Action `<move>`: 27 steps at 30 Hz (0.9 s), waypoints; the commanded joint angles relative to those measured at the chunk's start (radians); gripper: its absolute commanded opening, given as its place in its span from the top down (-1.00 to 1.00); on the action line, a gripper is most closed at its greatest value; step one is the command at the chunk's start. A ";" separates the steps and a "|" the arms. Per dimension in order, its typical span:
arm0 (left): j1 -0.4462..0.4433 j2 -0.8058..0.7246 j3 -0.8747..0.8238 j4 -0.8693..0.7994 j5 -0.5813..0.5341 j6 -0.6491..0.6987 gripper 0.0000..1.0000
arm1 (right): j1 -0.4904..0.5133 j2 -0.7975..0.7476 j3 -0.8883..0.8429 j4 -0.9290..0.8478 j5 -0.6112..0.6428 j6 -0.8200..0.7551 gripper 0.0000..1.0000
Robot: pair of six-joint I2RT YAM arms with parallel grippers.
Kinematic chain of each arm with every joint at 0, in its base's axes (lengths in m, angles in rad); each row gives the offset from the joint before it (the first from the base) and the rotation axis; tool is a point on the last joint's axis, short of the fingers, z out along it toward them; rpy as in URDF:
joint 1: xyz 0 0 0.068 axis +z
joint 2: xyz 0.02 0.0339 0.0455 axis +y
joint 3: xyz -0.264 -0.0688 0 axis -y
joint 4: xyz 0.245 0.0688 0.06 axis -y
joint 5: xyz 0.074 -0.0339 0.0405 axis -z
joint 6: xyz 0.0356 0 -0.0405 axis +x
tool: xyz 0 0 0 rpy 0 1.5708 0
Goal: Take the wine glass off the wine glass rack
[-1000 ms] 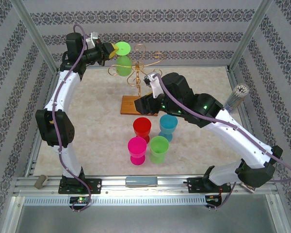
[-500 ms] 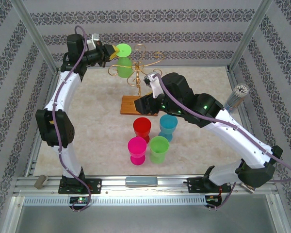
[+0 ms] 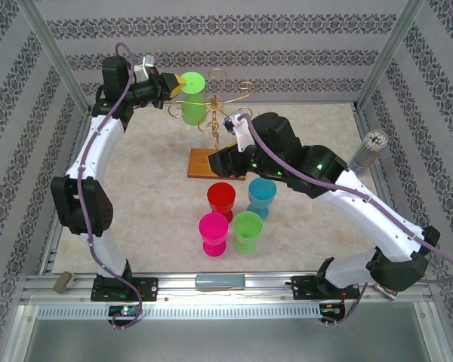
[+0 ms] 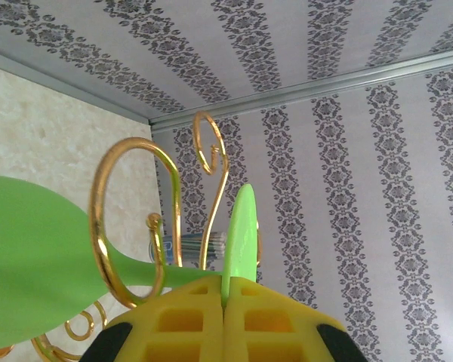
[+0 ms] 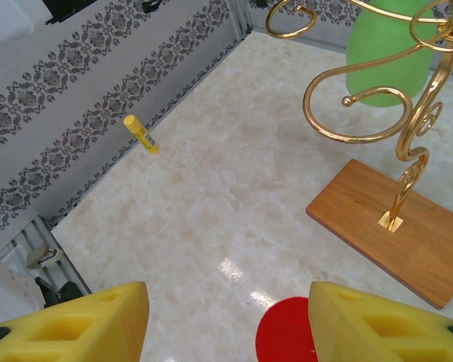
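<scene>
The green wine glass (image 3: 194,110) hangs upside down at the upper left of the gold wine glass rack (image 3: 220,96). My left gripper (image 3: 174,84) is shut on the rim of its flat round foot (image 3: 192,78). In the left wrist view the yellow fingers (image 4: 181,320) pinch the foot (image 4: 240,226) edge-on, the glass's stem (image 4: 136,271) passes through a gold scroll arm (image 4: 98,219), and the bowl (image 4: 30,264) lies to the left. My right gripper (image 3: 220,161) is open and empty, high over the rack's wooden base (image 3: 204,164).
Four plastic goblets stand in front of the rack: red (image 3: 220,198), blue (image 3: 262,196), pink (image 3: 213,234) and green (image 3: 248,231). A bundle of straws (image 3: 368,151) stands at the right wall. A small yellow stick (image 5: 141,134) lies near the left wall.
The left arm's elbow has swung left, and the gripper has shifted slightly with the glass's foot in it. The right arm has not moved.
</scene>
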 commanded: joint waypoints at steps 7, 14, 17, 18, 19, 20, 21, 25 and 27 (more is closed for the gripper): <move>0.035 -0.111 -0.074 0.029 0.012 0.033 1.00 | -0.005 -0.008 -0.007 0.033 -0.030 0.027 -0.17; 0.086 -0.153 -0.145 0.061 0.011 0.021 1.00 | -0.004 -0.008 -0.011 0.044 -0.041 0.033 -0.17; 0.100 -0.155 -0.151 0.066 0.006 0.026 1.00 | -0.004 -0.008 -0.012 0.044 -0.042 0.034 -0.17; 0.104 -0.154 -0.149 0.067 0.006 0.027 1.00 | -0.004 -0.010 -0.013 0.045 -0.042 0.034 -0.17; 0.110 -0.151 -0.150 0.067 0.006 0.029 1.00 | -0.004 -0.010 -0.014 0.045 -0.041 0.035 -0.17; 0.116 -0.150 -0.152 0.066 0.006 0.032 1.00 | -0.004 -0.012 -0.014 0.043 -0.039 0.035 -0.17; 0.121 -0.149 -0.153 0.062 0.005 0.037 1.00 | -0.004 -0.011 -0.016 0.043 -0.037 0.034 -0.17; 0.163 -0.169 -0.181 0.029 -0.007 0.076 1.00 | -0.004 -0.014 -0.017 0.043 -0.035 0.037 -0.17; 0.188 -0.185 -0.188 -0.024 -0.010 0.120 1.00 | -0.004 -0.017 -0.016 0.043 -0.036 0.037 -0.17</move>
